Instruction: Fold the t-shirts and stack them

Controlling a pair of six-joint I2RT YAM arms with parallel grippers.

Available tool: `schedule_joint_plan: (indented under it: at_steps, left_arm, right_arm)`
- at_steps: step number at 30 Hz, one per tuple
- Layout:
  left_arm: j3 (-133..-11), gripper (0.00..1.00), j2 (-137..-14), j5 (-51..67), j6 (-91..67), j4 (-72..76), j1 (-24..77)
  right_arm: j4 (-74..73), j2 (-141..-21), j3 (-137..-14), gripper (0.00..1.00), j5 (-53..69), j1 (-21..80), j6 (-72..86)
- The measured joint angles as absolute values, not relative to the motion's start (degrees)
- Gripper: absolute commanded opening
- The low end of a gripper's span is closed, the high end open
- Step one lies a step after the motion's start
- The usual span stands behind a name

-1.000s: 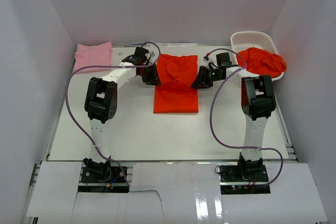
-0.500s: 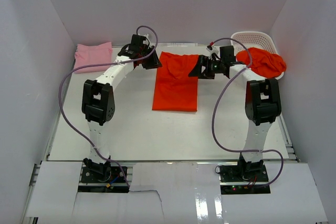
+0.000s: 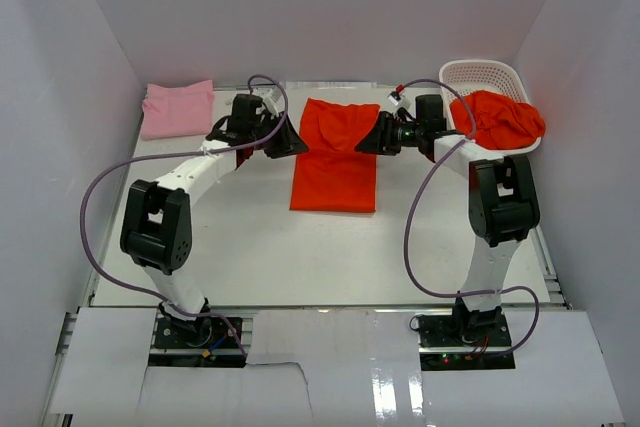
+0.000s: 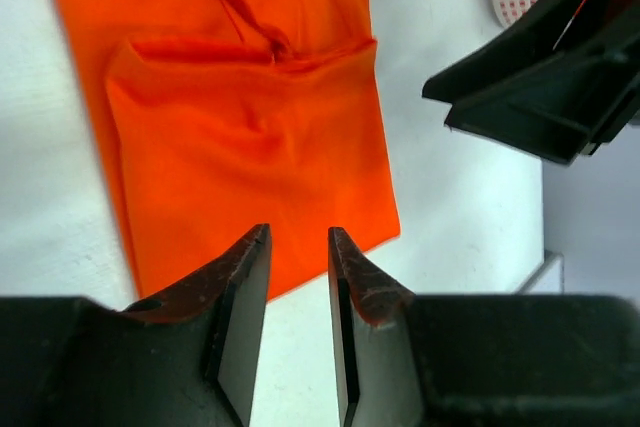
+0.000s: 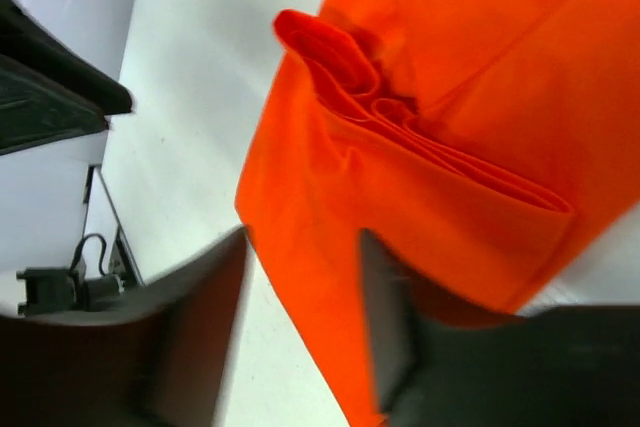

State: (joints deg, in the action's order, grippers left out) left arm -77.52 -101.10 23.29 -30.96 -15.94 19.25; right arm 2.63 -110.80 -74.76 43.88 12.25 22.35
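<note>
Centrally on the bench (image 3: pixel 260 237) lies an orange t-shirt (image 3: pixel 335 167), flattened into a long strip with its near end turned back over itself. From above, that doubled part reads only as a darker, rumpled band. The left arm (image 3: pixel 200 167) and the right arm (image 3: pixel 503 202) reach in from either side. The left jaws and right jaws sit just beside the strip's middle, one at each edge. Their black housings cover the tips in the overhead view, so contact with the cloth cannot be judged there.

The left wrist view is clearer. Its two fingers (image 4: pixel 240 297) stand a narrow slit apart with nothing between them, and the shirt's edge and bare bench show through the gap. The right jaws appear in that view's upper right corner, cut off by the frame.

The right wrist view is smeared. Its fingers (image 5: pixel 195 337) are blurred but plainly moderately apart, with the bunched fold of orange cloth seen between them. Whether either pad brushes the cloth I cannot tell.

A pink t-shirt (image 3: pixel 178 107) lies folded in the far left corner, well apart. At far right a heap of orange t-shirts (image 3: pixel 505 119) spills over the white basket (image 3: pixel 480 72), hiding part of its right rim. The garments in it cannot be counted.
</note>
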Motion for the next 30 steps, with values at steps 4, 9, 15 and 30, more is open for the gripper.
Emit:
schedule_joint_plan:
  at_steps: [4, 9, 15, 30]
  left_arm:
    - [-69.4, 0.19, -100.3, 27.7, -33.8, -9.3, 20.0]
    - [-64.6, 0.00, -100.5, 30.7, -35.4, -3.8, 22.1]
    - [-63.2, 0.00, -102.1, 33.0, -36.4, 3.9, 23.8]
    - [-57.3, 0.00, -113.7, 35.7, -37.8, 16.9, 25.2]
  right_arm:
    - [9.7, -112.0, -73.5, 0.09, 47.2, 13.9, 28.3]
    - [14.7, -115.1, -73.5, 0.08, 48.5, 16.8, 32.3]
    - [16.9, -119.1, -74.1, 0.08, 48.8, 20.2, 34.3]
    - [21.2, -124.1, -74.2, 0.08, 50.2, 22.0, 37.3]
